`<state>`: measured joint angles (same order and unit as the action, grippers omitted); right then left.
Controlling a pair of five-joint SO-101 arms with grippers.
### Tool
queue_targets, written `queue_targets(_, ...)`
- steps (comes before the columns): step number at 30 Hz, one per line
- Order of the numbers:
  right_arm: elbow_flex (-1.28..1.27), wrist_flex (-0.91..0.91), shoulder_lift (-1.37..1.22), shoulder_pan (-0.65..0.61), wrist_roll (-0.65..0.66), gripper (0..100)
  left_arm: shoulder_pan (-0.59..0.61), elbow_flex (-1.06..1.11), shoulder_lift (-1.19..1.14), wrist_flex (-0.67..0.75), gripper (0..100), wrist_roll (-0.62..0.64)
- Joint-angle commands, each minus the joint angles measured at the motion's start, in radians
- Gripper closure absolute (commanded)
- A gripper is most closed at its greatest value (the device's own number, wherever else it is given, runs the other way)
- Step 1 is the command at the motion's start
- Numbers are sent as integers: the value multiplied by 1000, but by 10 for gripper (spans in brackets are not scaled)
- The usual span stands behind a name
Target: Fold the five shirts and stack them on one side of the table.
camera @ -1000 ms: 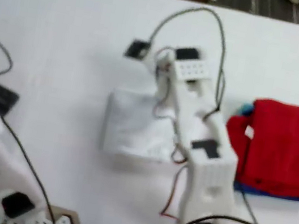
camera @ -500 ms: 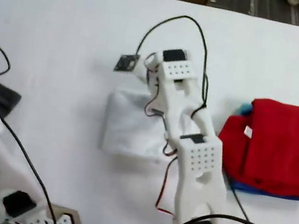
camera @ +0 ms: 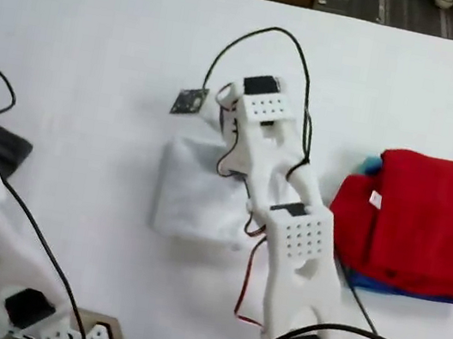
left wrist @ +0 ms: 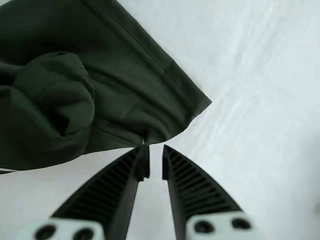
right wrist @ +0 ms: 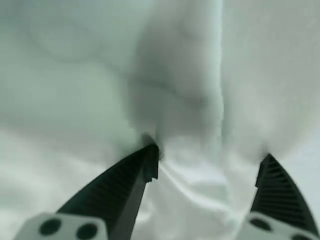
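White shirt (camera: 192,194) sits mid-table, roughly folded, with the right gripper (right wrist: 207,165) spread wide and pressed into it. If it pinches just the top layer, I'd guess the fold drags open. The left gripper (left wrist: 152,162) is barely a slit apart at the dark shirt (left wrist: 75,85)'s hem. The red stack (camera: 422,224) hugs the right edge, so the room to move is on the far side of the table (camera: 101,35).
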<state>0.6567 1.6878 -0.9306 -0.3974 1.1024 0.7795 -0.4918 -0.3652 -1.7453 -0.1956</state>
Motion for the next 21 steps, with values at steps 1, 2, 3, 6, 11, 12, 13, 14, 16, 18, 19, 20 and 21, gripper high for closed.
queue_targets(1,-155,24,68,-38,5,665,8,-10,69,11,921,-3)
queue_targets(2,-198,24,99,-45,5,665,8,-10,69,11,921,-15)
queue_targets(3,-233,24,125,-56,5,665,6,-10,69,11,921,-28)
queue_targets(6,-298,21,160,-85,2,665,6,-10,69,11,921,-35)
queue_targets(11,-284,18,168,-94,0,665,6,-10,69,11,921,-38)
queue_targets(12,-256,16,168,-90,0,665,6,-10,69,11,921,-38)
queue_targets(13,-218,16,168,-76,0,665,6,-10,69,11,921,-38)
queue_targets(14,-173,16,168,-59,0,665,6,-10,69,11,921,-38)
queue_targets(16,-78,16,160,-25,0,665,5,-10,71,11,921,-38)
queue_targets(18,-18,16,151,-4,0,665,5,-12,74,11,921,-38)
queue_targets(19,3,16,140,-1,0,665,5,-15,74,9,921,-38)
queue_targets(20,20,16,127,4,0,665,5,-16,74,9,921,-38)
queue_targets(21,34,16,111,5,0,665,5,-18,75,8,921,-38)
